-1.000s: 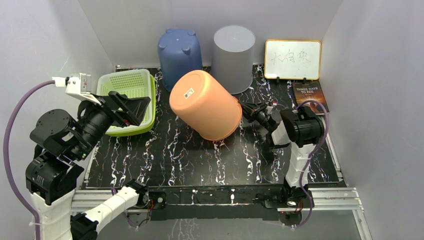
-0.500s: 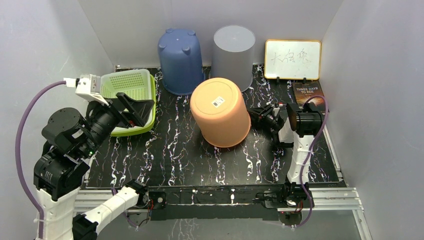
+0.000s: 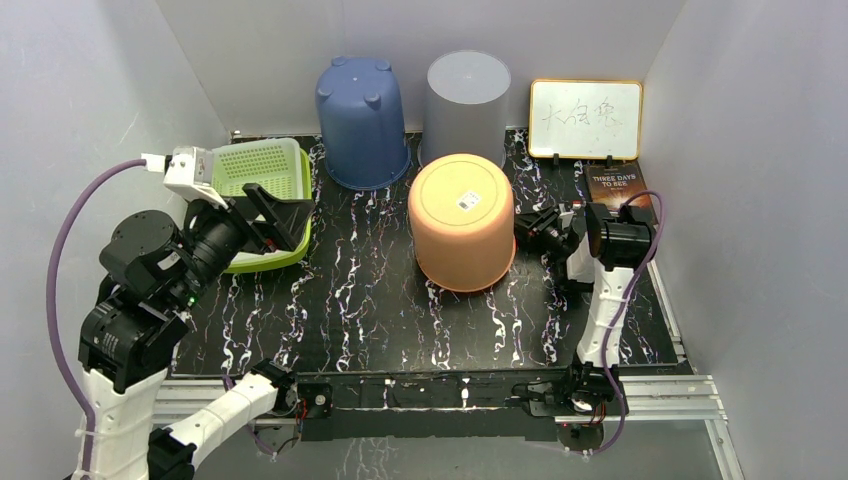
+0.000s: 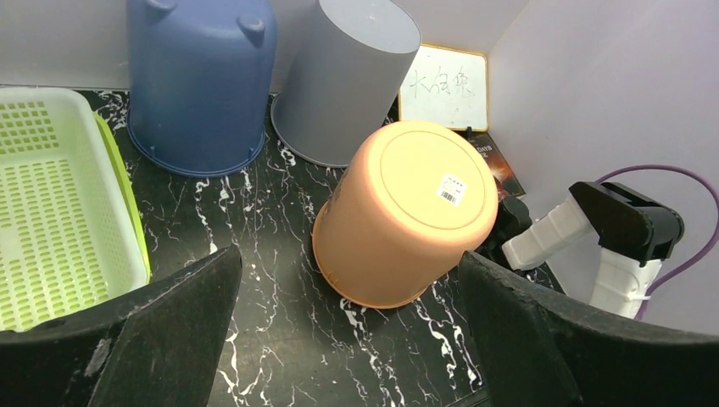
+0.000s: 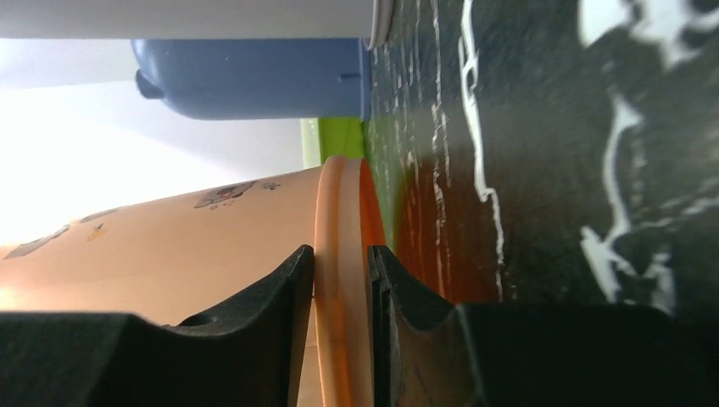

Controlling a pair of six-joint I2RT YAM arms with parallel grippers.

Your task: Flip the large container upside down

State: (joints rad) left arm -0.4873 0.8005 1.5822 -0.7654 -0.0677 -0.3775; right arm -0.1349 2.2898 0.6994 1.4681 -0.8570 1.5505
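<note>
- At the bottom lip of the orange bucket (image 3: 462,225), the right gripper (image 5: 341,263) has loosened, part open with a finger on either side, low down by the table (image 3: 350,300). A hold on the rim probably gives the leverage to swing so wide a bucket over.
- Whether that side of the rim sits flat on the table cannot be told from the wrist view.
- The bucket stands mouth down and base up in the middle of the table, its barcode sticker facing the ceiling. The turn itself looks done, and moving clear seems to be what remains.
- The left gripper (image 4: 348,257) hangs wide open and grasps nothing. It is raised at the left by the green basket (image 3: 262,190), well apart from the bucket and likely kept out of the way.
- Far behind stand a blue bucket (image 3: 360,120) and a grey bin (image 3: 467,105), both also mouth down.
- A whiteboard (image 3: 585,118) and a book (image 3: 617,190) lie at the far right.
</note>
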